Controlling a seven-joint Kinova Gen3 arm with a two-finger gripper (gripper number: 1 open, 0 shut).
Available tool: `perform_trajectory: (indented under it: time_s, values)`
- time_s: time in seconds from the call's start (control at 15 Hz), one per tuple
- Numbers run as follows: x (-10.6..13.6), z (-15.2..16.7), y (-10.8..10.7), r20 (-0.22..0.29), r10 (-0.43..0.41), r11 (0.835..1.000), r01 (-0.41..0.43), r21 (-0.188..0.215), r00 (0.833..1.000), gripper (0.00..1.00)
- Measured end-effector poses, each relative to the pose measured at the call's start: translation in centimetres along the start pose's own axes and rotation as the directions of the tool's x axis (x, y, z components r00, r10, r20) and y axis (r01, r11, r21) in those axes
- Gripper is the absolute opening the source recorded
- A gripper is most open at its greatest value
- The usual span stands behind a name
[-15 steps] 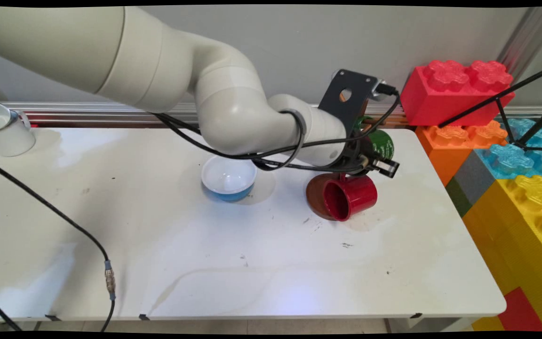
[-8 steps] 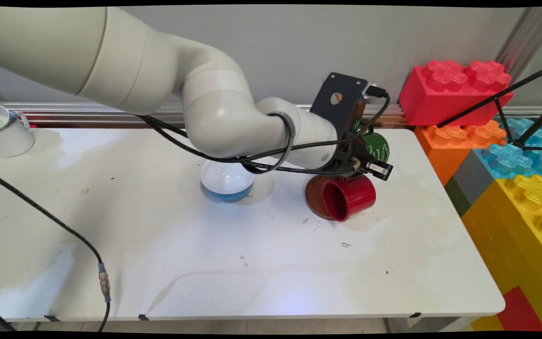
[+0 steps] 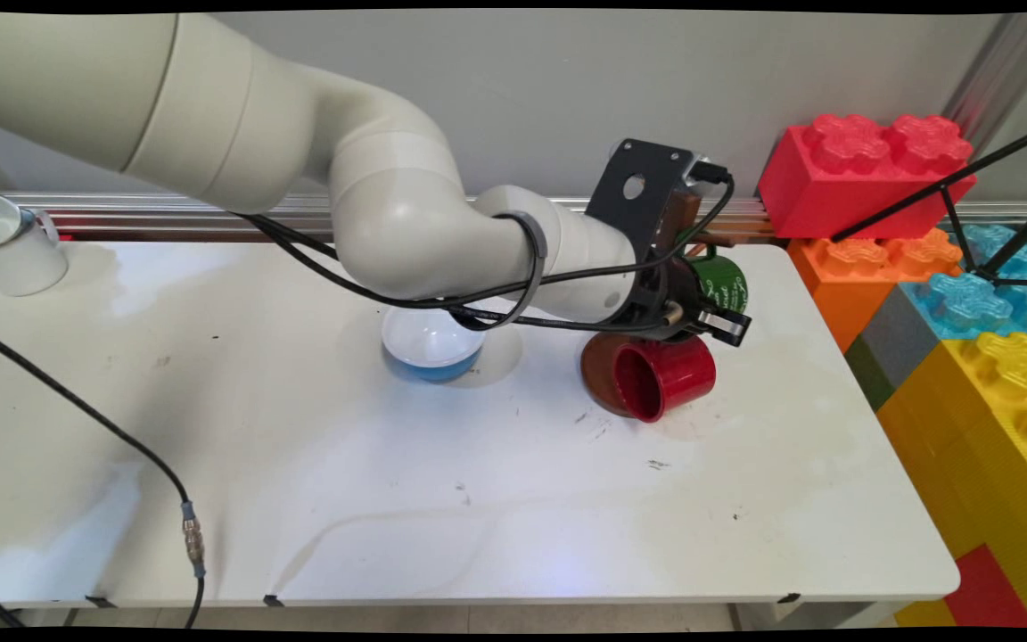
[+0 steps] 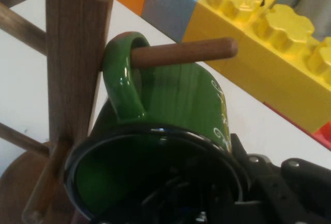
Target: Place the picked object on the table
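A wooden mug tree stands on a round brown base [image 3: 596, 370] at the back right of the table. In the hand view its post [image 4: 72, 63] rises on the left with a peg [image 4: 181, 52] pointing right. A green mug [image 3: 726, 283] [image 4: 176, 105] hangs with its handle looped over that peg, its mouth facing the camera. My gripper [image 3: 696, 308] [image 4: 207, 206] is shut on the green mug's rim, one finger inside and the linkage outside at the right. A red mug [image 3: 665, 376] hangs lower on the tree, mouth toward the table's front.
A blue bowl [image 3: 431, 343] with a white inside sits left of the tree, partly under the arm. A white mug [image 3: 5, 245] stands at the far left. Big toy blocks, red [image 3: 870, 174], orange and yellow [image 3: 995, 401], line the table's right side. A black cable [image 3: 121, 441] crosses the left.
The hand with the green mug shifted only slightly sideways, staying at about the same height. The red mug, bowl and tree base stayed put.
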Motion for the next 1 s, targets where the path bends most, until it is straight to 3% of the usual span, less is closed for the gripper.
perform_trajectory:
  time_s: [0.4, 1.0]
  values:
    - [0.9, 0.0, 0.4, -0.033, 0.017, 0.998, -0.019, -0.054, 0.999, 0.00]
    - [1.8, -0.3, -0.1, -0.055, 0.047, 0.995, -0.052, -0.086, 0.997, 0.00]
